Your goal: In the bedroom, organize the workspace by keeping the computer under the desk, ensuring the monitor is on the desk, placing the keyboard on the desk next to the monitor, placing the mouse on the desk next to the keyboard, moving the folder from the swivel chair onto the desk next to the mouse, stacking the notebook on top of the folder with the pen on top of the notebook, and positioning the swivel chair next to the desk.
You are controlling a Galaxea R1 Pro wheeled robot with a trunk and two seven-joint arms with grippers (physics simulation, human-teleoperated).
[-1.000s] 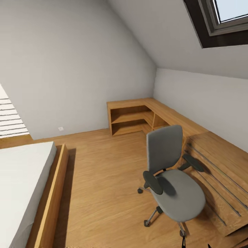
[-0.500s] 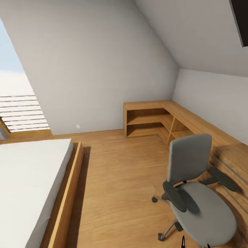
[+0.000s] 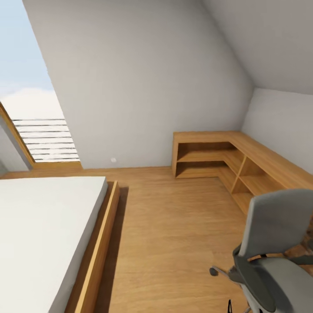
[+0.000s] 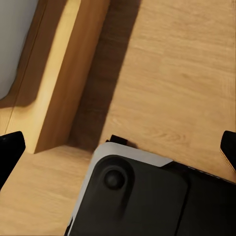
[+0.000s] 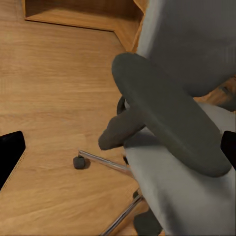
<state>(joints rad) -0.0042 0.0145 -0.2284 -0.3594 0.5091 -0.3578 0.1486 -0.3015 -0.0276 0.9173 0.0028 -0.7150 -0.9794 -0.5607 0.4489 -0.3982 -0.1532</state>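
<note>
Room: a bedroom under a sloped ceiling is seen from the head view, with a wood floor running through the middle.
Bed: a bed with a pale mattress and wooden frame is seen on the left side of the head view; its frame edge is also caught by the left wrist view.
Shelf: a low L-shaped wooden shelf is set in the far right corner, along both walls.
Window: a bright window with slats is seen at far left.
Chair: the grey swivel chair is found low on the right of the head view, cut by the frame edge, standing on the floor near the shelf's nearer leg. Nothing can be made out lying on the visible part of its seat.
Left gripper: the left gripper is held spread wide, its dark fingertips at the frame's two edges, with floor, the bed frame's corner and the robot's base between the jaws.
Right gripper: the right gripper is likewise released, fingertips wide apart.
Chair versus jaws: in the right wrist view the chair's armrest and seat are seen between and beyond the open jaws; contact cannot be told.
</note>
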